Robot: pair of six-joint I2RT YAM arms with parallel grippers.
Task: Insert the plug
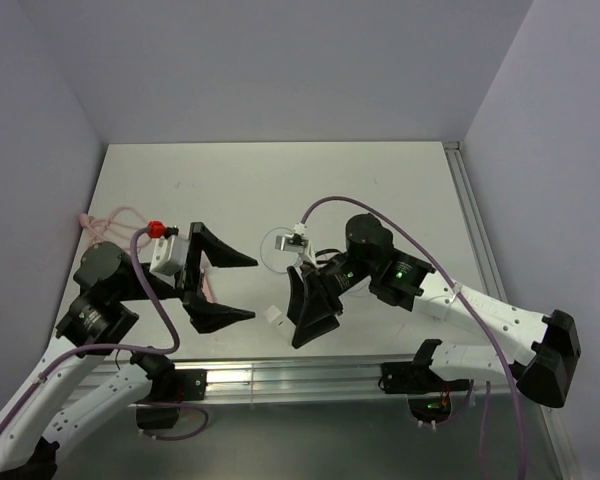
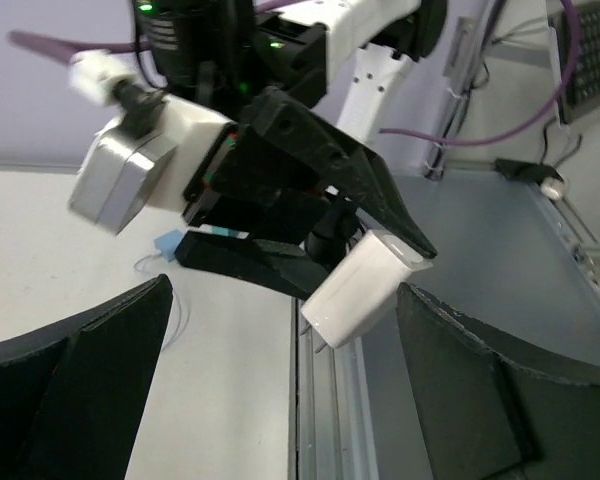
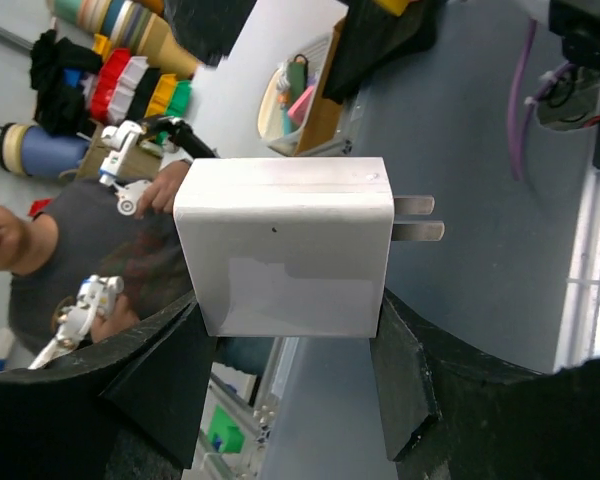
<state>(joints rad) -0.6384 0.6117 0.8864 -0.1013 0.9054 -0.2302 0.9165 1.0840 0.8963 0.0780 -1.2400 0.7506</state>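
Table [image 1: 380, 190]: plug [image 3: 280, 250] in right end effector [image 3: 288, 305]

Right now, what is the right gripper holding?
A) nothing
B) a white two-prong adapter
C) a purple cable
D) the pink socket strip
B: the right wrist view shows the right gripper with a finger on each side of the white two-prong adapter, its prongs sticking out to one side.
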